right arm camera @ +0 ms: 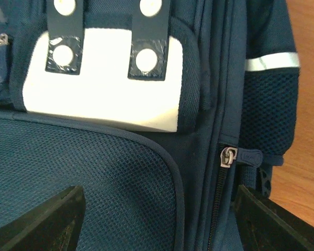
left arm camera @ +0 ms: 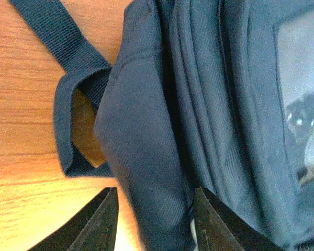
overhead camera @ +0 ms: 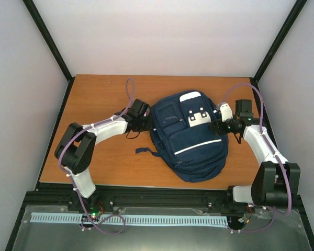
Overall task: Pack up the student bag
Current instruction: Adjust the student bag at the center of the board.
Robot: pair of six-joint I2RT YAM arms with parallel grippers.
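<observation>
Beside the backpack (overhead camera: pixel 191 146), the left gripper (left arm camera: pixel 156 197), jaws apart around a fabric fold (left arm camera: pixel 141 146), should pinch squarely while the right gripper (right arm camera: pixel 158 191), jaws wide, centres on the zipper pull (right arm camera: pixel 228 156).

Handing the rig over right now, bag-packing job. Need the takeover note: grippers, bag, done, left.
Left gripper: open, jaws either side of a fold of the student bag at its left side, not clamped; a strap loop lies beside it.
Right gripper: open wide, holding nothing, low over the bag's right front near the zip pull and white patch.
Bag: flat on the table, front up, between the arms.
Done: both arms are at the bag; no compartment is visibly open.
Left: open it, pack, close. No items to pack are in view.
</observation>
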